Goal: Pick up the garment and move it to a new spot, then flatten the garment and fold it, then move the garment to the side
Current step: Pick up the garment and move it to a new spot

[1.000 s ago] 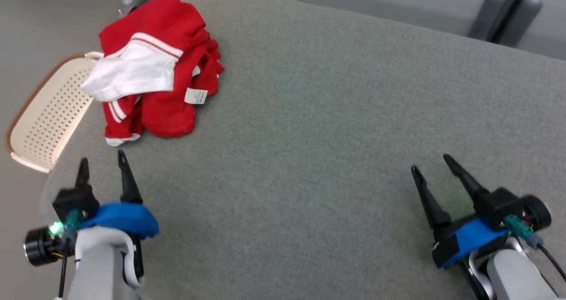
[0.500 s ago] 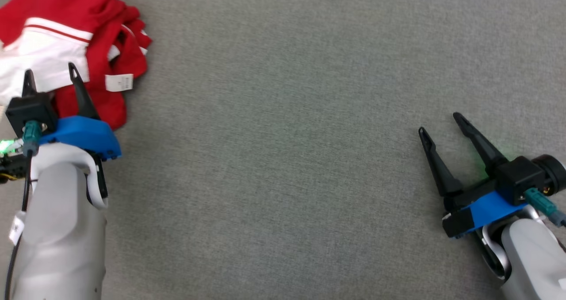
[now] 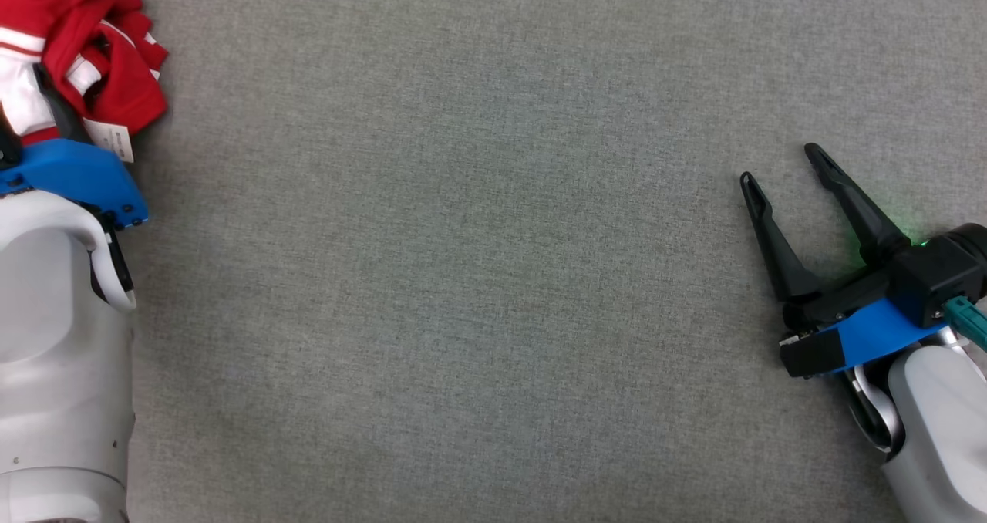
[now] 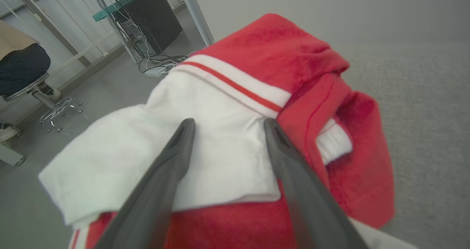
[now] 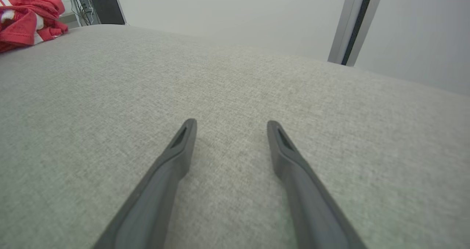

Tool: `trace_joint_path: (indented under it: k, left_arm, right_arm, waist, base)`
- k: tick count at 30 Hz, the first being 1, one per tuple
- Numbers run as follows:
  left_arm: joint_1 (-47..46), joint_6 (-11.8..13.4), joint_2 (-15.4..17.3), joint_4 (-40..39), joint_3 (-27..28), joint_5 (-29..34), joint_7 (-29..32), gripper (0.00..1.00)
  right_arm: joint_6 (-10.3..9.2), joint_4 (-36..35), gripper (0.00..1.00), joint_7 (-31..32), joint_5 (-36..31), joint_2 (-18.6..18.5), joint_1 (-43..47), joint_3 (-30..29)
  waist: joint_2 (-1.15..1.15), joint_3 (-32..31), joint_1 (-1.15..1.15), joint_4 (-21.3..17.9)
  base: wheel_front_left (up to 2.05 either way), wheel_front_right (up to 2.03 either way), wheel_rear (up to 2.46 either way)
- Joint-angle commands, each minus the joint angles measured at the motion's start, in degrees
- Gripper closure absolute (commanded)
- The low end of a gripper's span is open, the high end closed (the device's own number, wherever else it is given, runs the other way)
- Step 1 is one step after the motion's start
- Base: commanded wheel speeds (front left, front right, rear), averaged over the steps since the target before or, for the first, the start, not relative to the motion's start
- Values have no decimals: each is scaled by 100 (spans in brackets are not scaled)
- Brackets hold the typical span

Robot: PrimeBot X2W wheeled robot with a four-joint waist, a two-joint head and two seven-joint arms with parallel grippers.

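Right claw [image 3: 794,176]: low over the bare grey desk [image 3: 478,276], the two fingers spread wide, nothing between them. It is well apart from the work and I judge it only waits.

Left claw [image 4: 226,127]: my fingers stand apart, both over the white panel, and they do not press the cloth. I hold nothing yet. In the head view the arm sits at the left edge and one finger shows over the cloth, the other is mostly out of the picture.

Garment [image 4: 257,94]: a red piece with white parts and a red stripe, lying crumpled in a heap at the far left corner of the desk, just in front of my left claw. A small white label [image 3: 114,139] hangs at its near side.

How it will handle: I judge it soft, light and loose. It will sag and unfold when lifted, and a thin pinch of one layer may slip out.

Where to take hold: I think the thick fold at the striped band [image 4: 235,85] is best, because there several layers lie together.

Step in hand: the first one, picking up; moving, flattening and folding are not yet done.

Beyond the desk: a grey floor [image 4: 110,80], cables and a dark box.
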Motion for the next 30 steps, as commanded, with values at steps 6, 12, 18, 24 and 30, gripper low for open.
trace_joint_path:
  k: [6, 12, 18, 24, 30]
  left_arm:
    - [-232, -169, -56, 483, 106, -269, 13, 100]
    - [-485, -416, -12, 345, -42, -248, -74, 100]
    - [-494, -803, -139, -612, -355, -132, -83, 100]
    - [-257, -1048, -473, -1276, -717, -36, -84, 100]
    - [-7, -1306, -821, -1502, -1106, -31, -84, 100]
  right_arm:
    - [-17, 385, 0, 90, 54, -56, 162, -110]
    - [-14, 376, 0, 75, 46, 154, 143, -83]
    - [-9, 446, 0, 48, 55, 513, 214, -125]
    - [-9, 560, 0, 49, 25, 819, 397, -167]
    - [-9, 637, 0, 47, 5, 1028, 506, -180]
  waist:
    - [1, -3, 1, -29]
    - [1, -298, 1, -61]
    - [1, -923, 1, -226]
    - [1, -1422, 1, -598]
    - [1, -1726, 1, -1134]
  base:
    - [0, 0, 0]
    - [0, 0, 0]
    - [0, 0, 0]
    - [0, 0, 0]
    - [0, 0, 0]
